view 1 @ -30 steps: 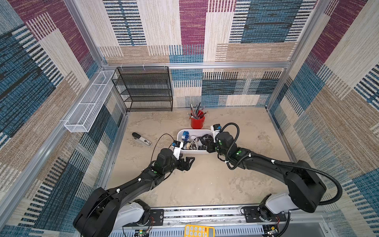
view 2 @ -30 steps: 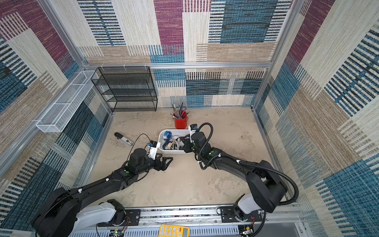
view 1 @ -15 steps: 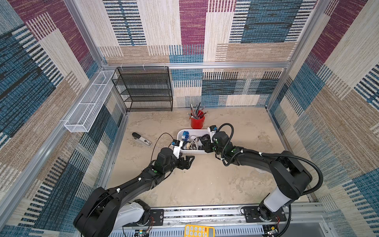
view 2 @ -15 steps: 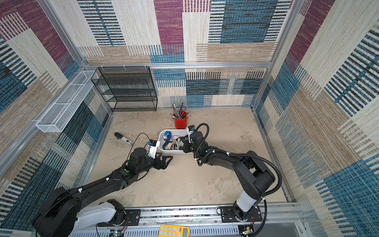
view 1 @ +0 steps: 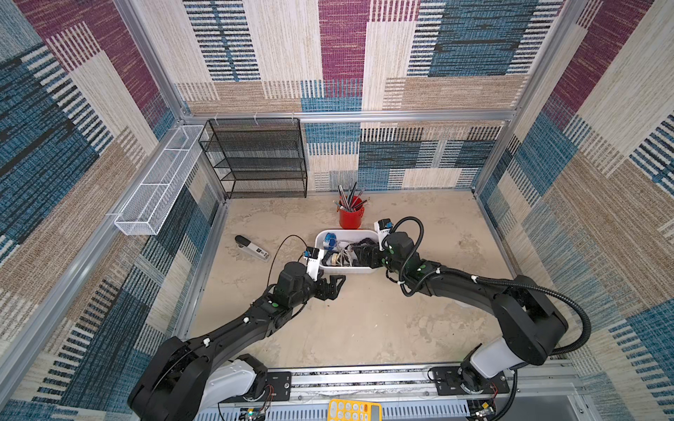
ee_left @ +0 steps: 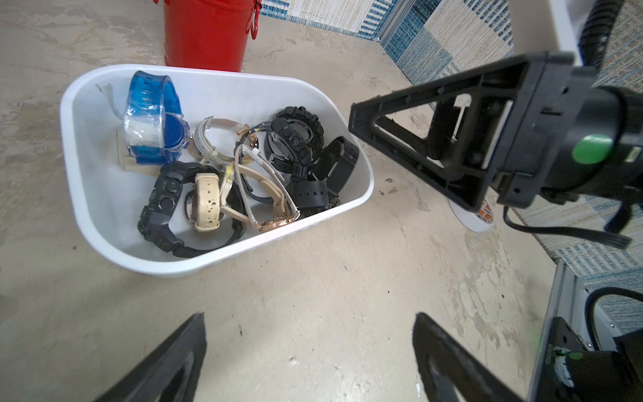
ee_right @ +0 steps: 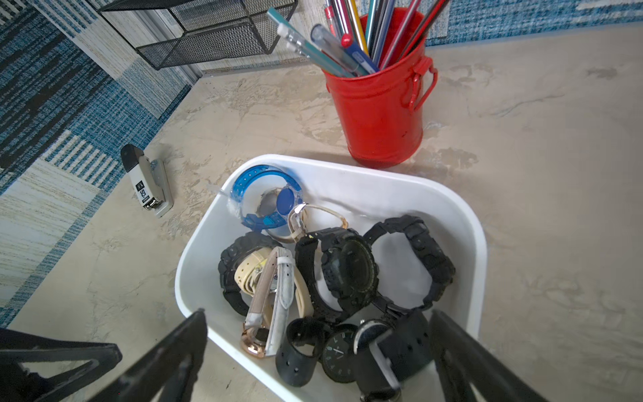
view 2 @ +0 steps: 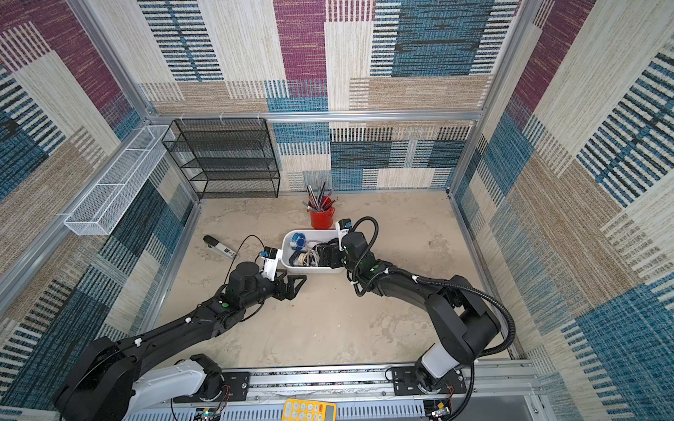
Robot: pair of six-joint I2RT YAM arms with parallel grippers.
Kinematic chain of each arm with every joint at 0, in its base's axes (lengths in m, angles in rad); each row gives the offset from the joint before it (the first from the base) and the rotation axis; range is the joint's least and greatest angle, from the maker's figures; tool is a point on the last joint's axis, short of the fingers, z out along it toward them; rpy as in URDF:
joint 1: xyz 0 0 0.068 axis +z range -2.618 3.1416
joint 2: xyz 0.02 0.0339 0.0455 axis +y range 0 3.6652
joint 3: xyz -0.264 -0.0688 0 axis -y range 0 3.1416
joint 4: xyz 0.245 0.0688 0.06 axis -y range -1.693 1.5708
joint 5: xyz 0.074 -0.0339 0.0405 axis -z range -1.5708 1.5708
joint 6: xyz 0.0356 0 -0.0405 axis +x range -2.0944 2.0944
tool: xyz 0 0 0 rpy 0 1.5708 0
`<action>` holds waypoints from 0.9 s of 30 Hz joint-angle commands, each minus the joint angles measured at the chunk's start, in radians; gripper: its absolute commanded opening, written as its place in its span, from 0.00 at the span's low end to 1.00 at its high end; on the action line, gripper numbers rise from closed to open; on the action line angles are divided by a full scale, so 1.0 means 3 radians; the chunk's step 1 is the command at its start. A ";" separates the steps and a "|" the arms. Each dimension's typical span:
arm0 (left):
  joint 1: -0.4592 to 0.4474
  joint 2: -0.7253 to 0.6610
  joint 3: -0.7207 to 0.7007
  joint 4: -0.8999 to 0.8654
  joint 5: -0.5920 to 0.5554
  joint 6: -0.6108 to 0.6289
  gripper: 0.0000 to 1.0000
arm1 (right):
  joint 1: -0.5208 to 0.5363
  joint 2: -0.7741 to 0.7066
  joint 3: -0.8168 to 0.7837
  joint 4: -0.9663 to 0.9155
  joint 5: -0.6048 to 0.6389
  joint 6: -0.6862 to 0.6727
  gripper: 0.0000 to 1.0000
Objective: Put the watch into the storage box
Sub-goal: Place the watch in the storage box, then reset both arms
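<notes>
The storage box (view 1: 346, 270) (view 2: 310, 270) is a shallow white tub in the middle of the table, with several watches piled in it. In the right wrist view a black round-dial watch (ee_right: 339, 351) lies loose inside the box (ee_right: 466, 222), at the end nearest the right arm. My right gripper (ee_right: 317, 313) (view 1: 363, 255) hangs open over that end, its fingers astride the watch. The left wrist view shows the box (ee_left: 101, 167) and one finger (ee_left: 435, 90) of the right gripper. My left gripper (ee_left: 309, 316) (view 1: 337, 284) is open and empty above bare table in front of the box.
A red pen cup (view 1: 351, 217) stands right behind the box. A stapler (view 1: 251, 248) lies to its left. A black mesh shelf (view 1: 259, 160) and a white wire basket (view 1: 160, 182) line the back left. A yellow calculator (view 1: 353, 410) lies at the front rail.
My right gripper has gone from shut to open over the box's right end, and the black watch now lies loose in the box. The left arm has not moved.
</notes>
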State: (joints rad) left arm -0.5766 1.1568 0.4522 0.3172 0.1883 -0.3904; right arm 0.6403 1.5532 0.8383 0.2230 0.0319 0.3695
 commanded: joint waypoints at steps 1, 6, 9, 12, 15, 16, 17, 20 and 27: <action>0.0001 -0.0011 -0.0020 0.0034 -0.0047 -0.0072 0.94 | 0.0003 -0.0049 -0.0007 0.0061 0.0073 -0.0004 1.00; 0.0001 -0.0001 -0.0030 0.0050 -0.0099 -0.0021 0.94 | 0.0003 -0.0163 -0.0124 0.0110 0.0087 -0.0023 1.00; 0.0004 -0.0084 0.0047 -0.0112 -0.0229 0.0047 0.94 | 0.0002 -0.0350 -0.0177 0.0002 0.0277 -0.0078 1.00; 0.0005 -0.0319 0.0072 -0.0266 -0.0576 0.0232 0.94 | 0.0002 -0.0731 -0.0433 0.0073 0.0631 -0.0253 1.00; 0.0005 -0.0689 -0.0027 -0.0306 -0.1250 0.0409 0.94 | -0.0002 -0.1285 -0.0815 0.0255 0.1196 -0.0513 1.00; 0.0005 -0.0857 -0.0079 -0.0311 -0.1549 0.0459 0.94 | -0.0002 -0.1500 -0.0967 0.0350 0.1400 -0.0617 1.00; 0.0006 -0.1006 -0.0147 -0.0304 -0.1858 0.0495 0.95 | -0.0007 -0.1675 -0.1101 0.0440 0.1567 -0.0694 1.00; 0.0007 -0.1456 -0.0567 0.0147 -0.2551 0.0883 0.95 | -0.0050 -0.2195 -0.1514 0.0717 0.2093 -0.0992 1.00; 0.0078 -0.1673 -0.1078 0.0831 -0.3265 0.1408 0.96 | -0.0418 -0.2372 -0.2307 0.1779 0.2127 -0.1464 1.00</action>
State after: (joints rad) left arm -0.5674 0.6632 0.1371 0.4488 -0.6662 -0.0628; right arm 0.5507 0.8310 0.1875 0.5526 0.6552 0.0013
